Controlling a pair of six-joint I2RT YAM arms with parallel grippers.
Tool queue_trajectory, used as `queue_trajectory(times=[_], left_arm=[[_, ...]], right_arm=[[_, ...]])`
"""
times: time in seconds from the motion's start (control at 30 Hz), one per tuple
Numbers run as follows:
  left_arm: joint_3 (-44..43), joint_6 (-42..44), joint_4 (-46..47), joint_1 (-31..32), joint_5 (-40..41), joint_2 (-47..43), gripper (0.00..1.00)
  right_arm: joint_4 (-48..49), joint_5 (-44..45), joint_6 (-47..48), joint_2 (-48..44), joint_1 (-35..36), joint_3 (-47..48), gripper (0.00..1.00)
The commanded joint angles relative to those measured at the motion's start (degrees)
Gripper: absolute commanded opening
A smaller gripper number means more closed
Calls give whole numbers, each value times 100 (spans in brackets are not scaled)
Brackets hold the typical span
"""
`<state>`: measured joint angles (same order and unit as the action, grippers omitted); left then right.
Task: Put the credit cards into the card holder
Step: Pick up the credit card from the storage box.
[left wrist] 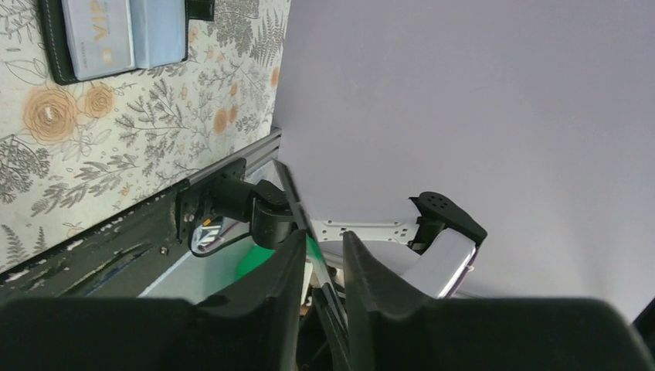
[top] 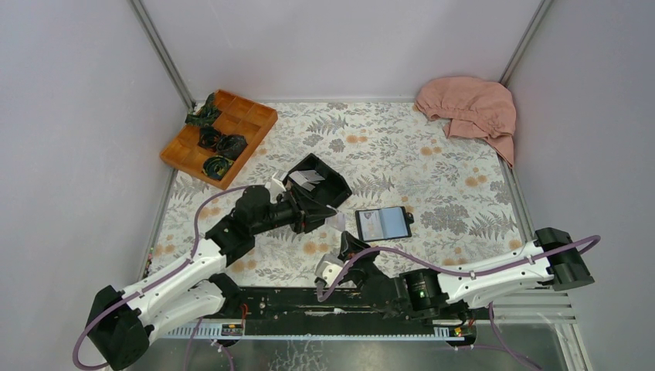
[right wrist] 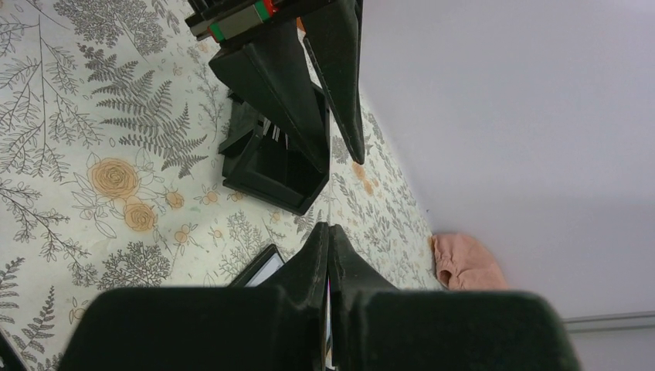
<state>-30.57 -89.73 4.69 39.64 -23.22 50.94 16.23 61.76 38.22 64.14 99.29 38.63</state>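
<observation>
Passing thin white card point(right wrist: 329, 197) claw to claw in mid-air, just near side of box: handover step, by my reading. Right claw point(right wrist: 328, 229) pinched tight on card's edge. Left claw point(left wrist: 322, 238) narrowly apart, card slanting through gap. Wallet point(top: 384, 222) lies open and flat, right of claws, blue-grey pockets up, one card tucked in. Next move likely: left closes on card, right lets go and backs off, card later goes into soft slot; slick plastic, snug fit. Spare cards point(top: 309, 179) in rigid black box point(top: 338, 189).
</observation>
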Motion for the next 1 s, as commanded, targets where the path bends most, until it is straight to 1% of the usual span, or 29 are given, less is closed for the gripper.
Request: queue_trajectory(times=[0.0,0.1,0.27,0.3,0.33,0.4,0.47,0.5,0.57,0.63,0.73,0.87,0.97], left_arm=[[83,-27,478,-91,-253,-125,27],[95,-35,530,-105,-294,-136,21],[147,-17,752,-107,-421,-56,0],[161,-24,831,-106,-444,-34,0],[201,-33,942,-103,-476,-22,0],[276,-33,1148,-105,-498,-11,0],[286,144,1109,-105,-362,-33,0],[263,286,1024,-105,-276,-57,0],[237,606,869,-103,-55,-119,0],[240,891,760,-105,229,-219,0],[325,1234,726,-101,717,-353,0],[665,1396,957,-59,1370,-458,0],[909,1421,1204,64,1907,-432,0]], right_arm=[[302,273,151,-4,103,60,0],[269,315,149,2,134,41,0],[195,462,107,19,161,30,0],[207,527,94,20,161,18,0],[236,603,60,13,172,9,7],[226,753,-91,-50,170,-22,29],[121,825,-383,-192,170,-44,46],[39,844,-563,-269,170,-32,53],[-144,920,-930,-422,171,15,62],[-339,1035,-1331,-573,171,72,67],[-662,1242,-2019,-698,170,190,70],[-762,1796,-2874,-909,157,268,72],[-867,2123,-3479,-1202,51,293,70]])
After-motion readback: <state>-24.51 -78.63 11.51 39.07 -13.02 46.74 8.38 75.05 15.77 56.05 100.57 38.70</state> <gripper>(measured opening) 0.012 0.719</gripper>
